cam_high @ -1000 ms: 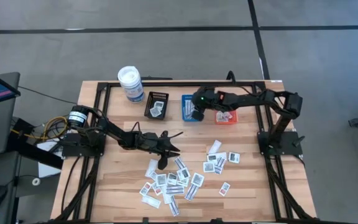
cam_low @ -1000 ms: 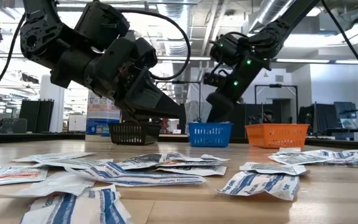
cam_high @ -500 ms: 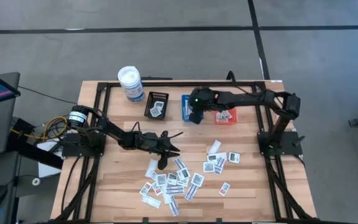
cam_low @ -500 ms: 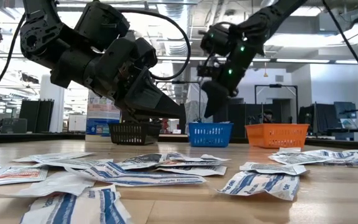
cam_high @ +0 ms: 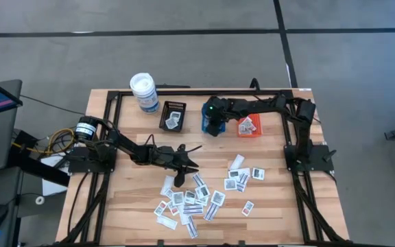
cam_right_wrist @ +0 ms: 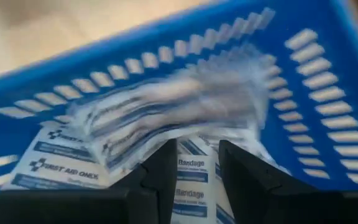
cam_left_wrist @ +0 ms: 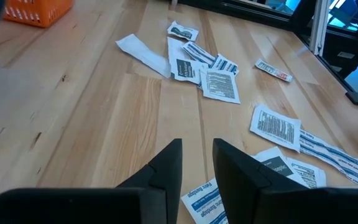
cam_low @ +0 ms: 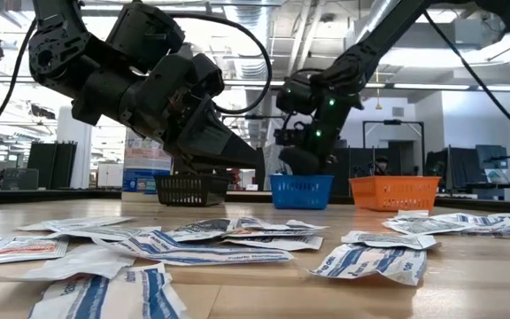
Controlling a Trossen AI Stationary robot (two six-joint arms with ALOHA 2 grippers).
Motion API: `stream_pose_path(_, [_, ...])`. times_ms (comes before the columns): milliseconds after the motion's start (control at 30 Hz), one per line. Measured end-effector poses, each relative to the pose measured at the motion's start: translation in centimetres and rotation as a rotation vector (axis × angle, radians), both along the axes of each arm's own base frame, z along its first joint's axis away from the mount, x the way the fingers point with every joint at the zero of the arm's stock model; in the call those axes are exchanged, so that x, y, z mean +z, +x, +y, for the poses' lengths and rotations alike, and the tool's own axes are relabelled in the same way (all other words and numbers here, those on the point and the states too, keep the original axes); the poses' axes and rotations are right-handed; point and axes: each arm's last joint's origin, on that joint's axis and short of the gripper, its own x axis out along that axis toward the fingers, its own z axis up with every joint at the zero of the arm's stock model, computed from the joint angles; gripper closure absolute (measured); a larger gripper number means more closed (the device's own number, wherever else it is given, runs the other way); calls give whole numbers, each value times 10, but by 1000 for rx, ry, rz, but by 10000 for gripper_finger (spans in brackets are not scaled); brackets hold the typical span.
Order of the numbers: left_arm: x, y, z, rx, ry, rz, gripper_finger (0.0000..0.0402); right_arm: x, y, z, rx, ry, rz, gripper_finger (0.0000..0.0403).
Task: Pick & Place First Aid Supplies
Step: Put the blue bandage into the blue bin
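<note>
Right hand [cam_high: 213,127] over blue tray [cam_right_wrist: 328,81], jaws open and empty.

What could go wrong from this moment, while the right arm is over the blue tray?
1. The right gripper is low over the blue tray, and a blurred packet lies just ahead of its open, empty jaws, over the ones already inside. It might land on the rim or outside.
2. Lifting away, the gripper might knock the light tray.
3. The left gripper hovers near the scattered packets; a low sweep might push them.
</note>
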Motion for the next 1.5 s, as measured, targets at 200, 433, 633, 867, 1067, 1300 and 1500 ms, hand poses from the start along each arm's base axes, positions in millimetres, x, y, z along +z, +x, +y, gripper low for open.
stream_pose_path(200, [0,0,1,5,0,0,311,18,18,10,101,2,-43,290])
stream_pose_path(433, [0,0,1,5,0,0,311,46,26,20,95,-39,77,290])
stream_pose_path(633, [0,0,1,5,0,0,311,52,15,22,60,-85,266,290])
stream_pose_path(867, [0,0,1,5,0,0,311,39,12,11,43,-74,297,290])
stream_pose_path(1067, [0,0,2,5,0,0,311,25,8,-11,-13,-65,323,290])
stream_pose_path(1300, [-1,-1,2,5,0,4,311,27,13,-24,-48,-102,226,290])
stream_pose_path(1500, [-1,-1,2,5,1,5,311,31,19,-10,-5,-95,230,290])
